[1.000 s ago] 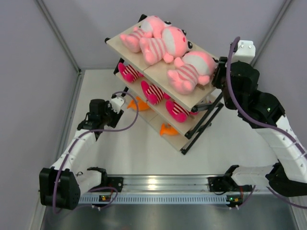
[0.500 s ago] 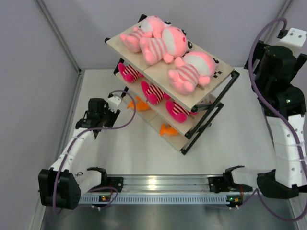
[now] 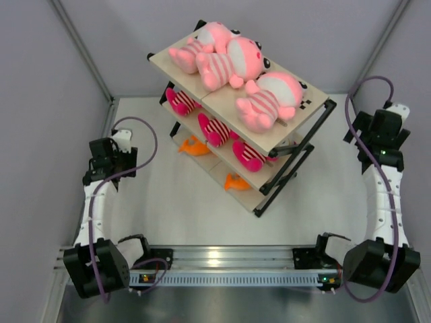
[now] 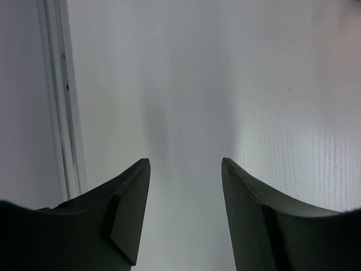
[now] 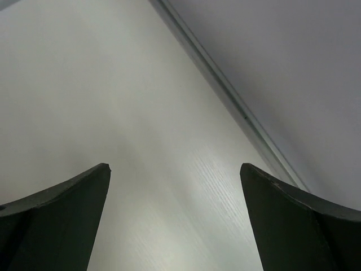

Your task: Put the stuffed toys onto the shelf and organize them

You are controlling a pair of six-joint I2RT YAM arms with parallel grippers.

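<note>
Right hand (image 5: 175, 166) spread wide over white table (image 5: 113, 84) — grey wall (image 5: 282, 56) just beyond

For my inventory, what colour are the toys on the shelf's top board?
Pale pink toys with striped bodies, best in the top view.

three-tier shelf (image 3: 161, 64), cream boards in a black frame, standing skewed in the upper centre of the frame. top board: three large pale-pink striped stuffed toys (image 3: 232, 64) lying side by side in a row running from upper left to lower right. middle board: three smaller hot-pink striped toys (image 3: 215, 129), partly hidden under the top board. lowest board: two orange toys (image 3: 236, 182), set apart from each other.
</note>
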